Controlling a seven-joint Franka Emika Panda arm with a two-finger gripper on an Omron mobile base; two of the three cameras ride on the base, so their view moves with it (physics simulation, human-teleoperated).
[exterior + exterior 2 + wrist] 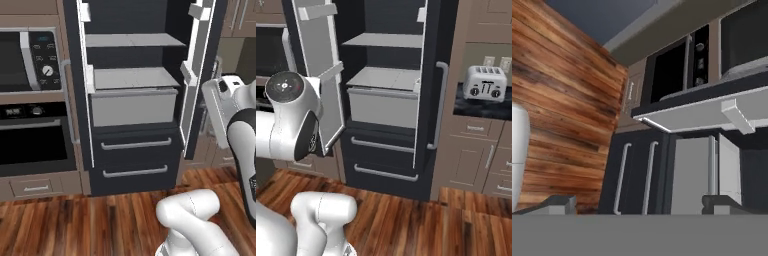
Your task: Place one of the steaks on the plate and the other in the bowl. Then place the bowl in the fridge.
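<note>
Ahead, fridge before spread hand.

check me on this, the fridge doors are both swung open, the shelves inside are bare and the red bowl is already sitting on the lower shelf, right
Not quite: there is no bowl on the lower shelf. The left base view and the right base view both show it bare, like the upper shelf. The rest holds: the fridge has both doors swung open.
</note>
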